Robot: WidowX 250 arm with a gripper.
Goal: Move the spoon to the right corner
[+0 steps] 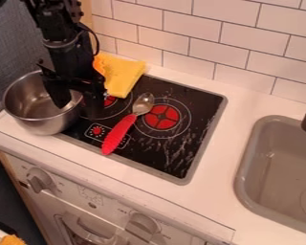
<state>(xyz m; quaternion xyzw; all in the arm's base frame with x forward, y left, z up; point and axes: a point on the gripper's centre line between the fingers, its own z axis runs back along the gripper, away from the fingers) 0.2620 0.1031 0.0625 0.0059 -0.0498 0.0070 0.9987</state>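
camera view has the gripper [78, 111] hanging with its fingers parted, grasping nothing, one of them over the steel pot [44, 125] and the other over the black stove [203, 103]. it hides part of the pot's rim and part of the left burner [109, 101] just behind it. the orange thing [99, 64] against the yellow cloth [126, 79], behind the gripper, is hard to make out, and the sink [280, 179], well off to the gripper's right, is cut off by the edge. the spoon [121, 131] lies whole in sight on the stove, near the gripper on its right: shiny metal bowl farther back by the right burner [162, 117], bright red, ridged-looking handle slanting toward the front edge.
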